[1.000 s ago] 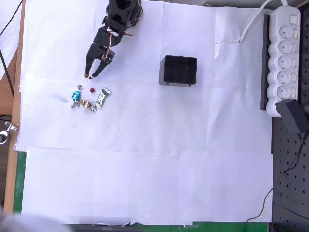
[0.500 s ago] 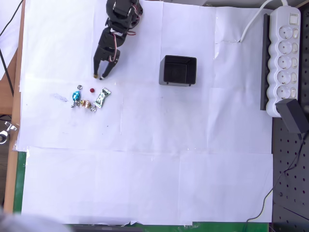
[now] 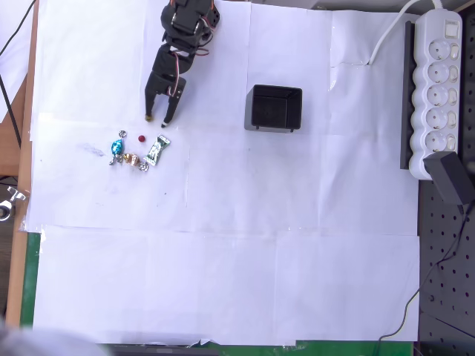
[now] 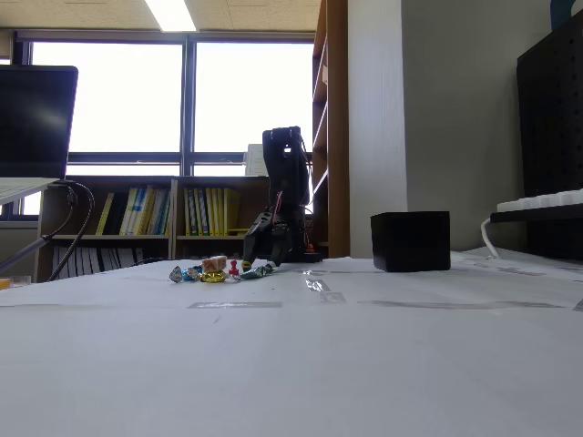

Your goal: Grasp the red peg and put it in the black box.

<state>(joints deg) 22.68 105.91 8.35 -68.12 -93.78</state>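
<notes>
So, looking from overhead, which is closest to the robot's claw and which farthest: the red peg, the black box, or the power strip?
Measured from the gripper in the overhead view:
1. The red peg, just below the fingertips and slightly left.
2. The black box, off to the right.
3. The power strip, at the far right edge.

Red peg (image 4: 234,269) (among candies (image 4: 202,272)).

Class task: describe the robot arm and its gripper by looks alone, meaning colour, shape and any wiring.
The arm is black and blocky, built of boxy segments, with thin red and white wires along it. Its gripper has two slim black fingers tapering to points.
</notes>
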